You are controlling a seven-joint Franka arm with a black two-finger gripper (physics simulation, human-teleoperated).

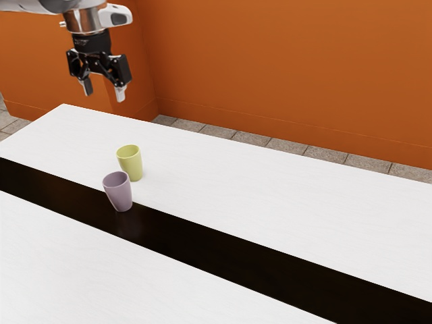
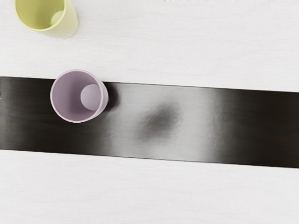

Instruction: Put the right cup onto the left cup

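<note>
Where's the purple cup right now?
In the exterior view, the purple cup stands on the dark stripe, toward the exterior view's left, near the green cup but not touching it.

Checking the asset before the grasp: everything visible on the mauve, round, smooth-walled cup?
Mauve, round, smooth-walled cup: plain, tapering from a wide open rim to a narrower base, no handle seen. Material looks like ceramic or plastic, can't tell which. Upright, looks empty, inner bottom visible. Stands on the glossy black strip of the table, near the yellow-green tapered cup but apart from it. Only the strip touches it.
</note>
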